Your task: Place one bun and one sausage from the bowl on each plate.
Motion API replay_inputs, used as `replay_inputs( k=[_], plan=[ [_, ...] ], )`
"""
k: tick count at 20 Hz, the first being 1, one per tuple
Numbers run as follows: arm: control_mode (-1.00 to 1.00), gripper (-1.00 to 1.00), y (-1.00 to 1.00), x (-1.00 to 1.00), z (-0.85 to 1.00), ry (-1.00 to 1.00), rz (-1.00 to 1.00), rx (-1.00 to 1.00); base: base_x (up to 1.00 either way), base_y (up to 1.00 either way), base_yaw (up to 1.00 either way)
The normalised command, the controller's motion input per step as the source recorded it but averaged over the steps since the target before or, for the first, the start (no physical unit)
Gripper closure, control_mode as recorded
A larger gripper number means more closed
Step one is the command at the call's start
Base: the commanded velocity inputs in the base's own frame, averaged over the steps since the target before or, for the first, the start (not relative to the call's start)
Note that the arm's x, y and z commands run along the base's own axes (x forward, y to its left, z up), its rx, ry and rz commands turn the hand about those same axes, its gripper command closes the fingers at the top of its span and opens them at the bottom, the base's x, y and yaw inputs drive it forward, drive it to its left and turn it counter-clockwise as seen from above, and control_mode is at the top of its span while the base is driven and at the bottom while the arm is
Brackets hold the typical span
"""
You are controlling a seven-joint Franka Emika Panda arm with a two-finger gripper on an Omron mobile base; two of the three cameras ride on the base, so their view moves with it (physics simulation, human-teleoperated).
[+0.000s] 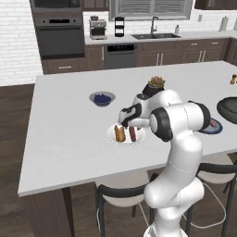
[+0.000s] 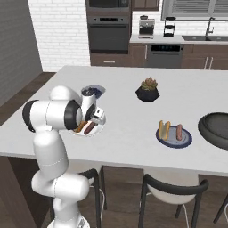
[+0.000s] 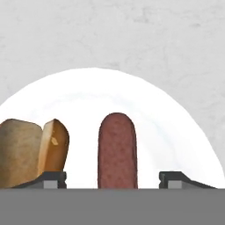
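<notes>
Counted 2 plates on the pale grey matte worktop [image 1: 65,134]. The round flat plain white plate [image 1: 114,135] sat under my hand & carried 1 golden-brown split bun [image 1: 120,133] & 1 smooth reddish-brown sausage w/ rounded ends [image 1: 133,134], side by side, not touching. The round flat grey plate w/ dark blue rim [image 2: 174,142] sat well apart to my right, w/ 1 yellow-brown bun [image 2: 164,129] & 1 reddish sausage [image 2: 179,132] lying parallel on it. In the left base view my forearm covered most of that plate.

1 large, wide, shallow dark grey-black bowl [image 2: 215,129] stood just beyond the blue-rimmed plate, cut off at the frame edge; couldn't see its inside, so contents unknown.

My pincer [image 3: 113,179] hung just above the white plate, its 2 dark tips spread apart, 1 either side of the sausage, gripping nothing. In the hand view the sausage looked finely speckled, the bun crusty w/ a paler cut face; both were cut off at the bottom. In the base views my wrist hid the tips.

Also on the worktop: 1 small grey bowl of dark blueberries [image 1: 102,98], 1 black faceted pot w/ succulent [image 2: 148,90], & 1 small brown item [image 1: 233,79] at far right, too small to id.
</notes>
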Motion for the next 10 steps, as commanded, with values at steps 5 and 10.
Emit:
replay_inputs(
  k=[5, 10],
  plan=[
    [-1.00, -1.00, 0.00, 0.05, 0.22, -0.04, 0.00, -0.01, 0.00, 0.00, 0.00],
    [-1.00, -1.00, 0.03, -0.34, 0.89, 0.00, 0.00, -0.14, 0.00, 0.00, 0.00]
  ],
)
